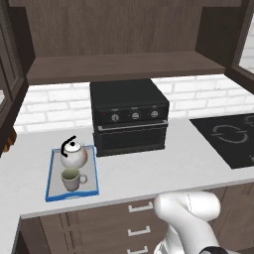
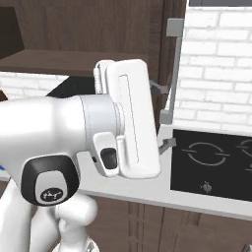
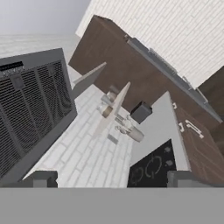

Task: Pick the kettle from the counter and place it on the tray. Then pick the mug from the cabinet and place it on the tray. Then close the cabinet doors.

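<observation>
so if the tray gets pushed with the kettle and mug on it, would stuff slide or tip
Probably slides easily: the tray lies flat on the smooth counter. The round kettle sits low, so it likely stays put, though its thin arched handle looks delicate. The mug is upright and lighter-looking, so it may skid first; the raised blue rim should catch it.

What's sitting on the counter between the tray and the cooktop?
The black oven box stands between the tray and the cooktop, toward the back; the counter in front of it is bare, per the left base view.
</observation>
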Available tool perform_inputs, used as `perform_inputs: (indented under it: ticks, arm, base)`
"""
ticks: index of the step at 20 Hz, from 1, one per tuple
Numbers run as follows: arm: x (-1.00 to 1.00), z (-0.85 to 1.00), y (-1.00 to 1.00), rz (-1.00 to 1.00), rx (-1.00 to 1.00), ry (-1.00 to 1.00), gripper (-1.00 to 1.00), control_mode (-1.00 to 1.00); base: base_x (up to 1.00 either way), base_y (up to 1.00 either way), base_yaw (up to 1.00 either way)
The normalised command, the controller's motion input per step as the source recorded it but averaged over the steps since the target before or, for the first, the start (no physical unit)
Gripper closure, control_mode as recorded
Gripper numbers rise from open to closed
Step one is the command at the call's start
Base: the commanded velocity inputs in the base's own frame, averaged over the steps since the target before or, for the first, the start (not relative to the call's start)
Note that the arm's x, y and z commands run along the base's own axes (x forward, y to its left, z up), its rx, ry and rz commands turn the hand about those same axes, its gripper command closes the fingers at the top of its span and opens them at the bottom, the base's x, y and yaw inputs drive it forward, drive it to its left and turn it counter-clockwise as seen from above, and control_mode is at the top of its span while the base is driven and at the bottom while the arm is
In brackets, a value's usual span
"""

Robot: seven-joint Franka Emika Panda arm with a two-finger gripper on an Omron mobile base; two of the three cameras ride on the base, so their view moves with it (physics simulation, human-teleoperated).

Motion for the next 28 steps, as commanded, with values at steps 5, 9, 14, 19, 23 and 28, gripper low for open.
perform_inputs:
  ticks: [5,9,14,19,23,28]
  arm:
    - [0.42,0.0,-0.23,-0.02,0.0,-0.01,-1.0,-1.0]
    - [0.48,-0.01,-0.21,-0.01,0.0,0.0,-1.0,-1.0]
    - [0.48,-0.08,0.0,0.0,0.0,0.0,-1.0,-1.0]
    - [0.58,-0.1,0.19,0.0,0.0,-0.02,-1.0,-1.0]
    - [0.7,-0.05,0.46,0.0,0.0,0.0,-1.0,-1.0]
    - [0.69,0.0,0.56,0.01,0.0,0.0,-1.0,-1.0]
  base:
    - [0.0,0.0,0.0]
    - [0.0,0.0,0.0]
    - [0.0,0.0,0.0]
    - [0.0,0.0,0.0]
    - [0.0,0.0,0.0]
    - [0.0,0.0,0.0]
